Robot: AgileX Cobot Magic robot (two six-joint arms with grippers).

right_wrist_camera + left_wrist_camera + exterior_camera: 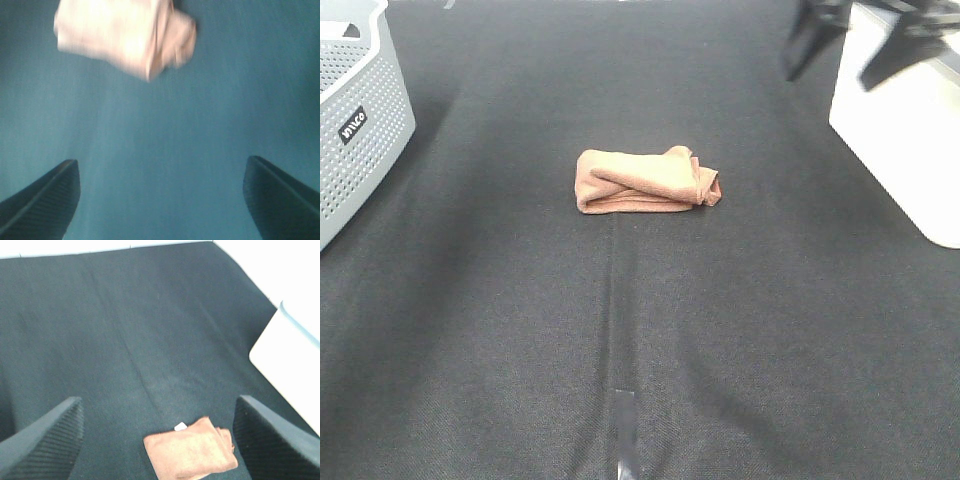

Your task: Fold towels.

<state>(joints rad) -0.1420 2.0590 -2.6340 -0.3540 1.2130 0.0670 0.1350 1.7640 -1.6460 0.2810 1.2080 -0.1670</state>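
Observation:
The brown towel (645,181) lies bunched and folded into a short thick bundle in the middle of the black table (500,330). In the left wrist view the towel (192,450) shows a small white tag (180,426) at one corner, and my left gripper (159,400) hangs open above the table with nothing between its fingers. The left gripper is out of the exterior view. My right gripper (850,50) hovers high at the far right, blurred and open. In its wrist view the right gripper (162,161) is empty, well apart from the towel (125,37).
A grey perforated basket (360,110) stands at the far left edge. A white box (910,130) sits at the far right, also seen in the left wrist view as the white box (290,375). A tape strip (625,430) marks the near middle of the table.

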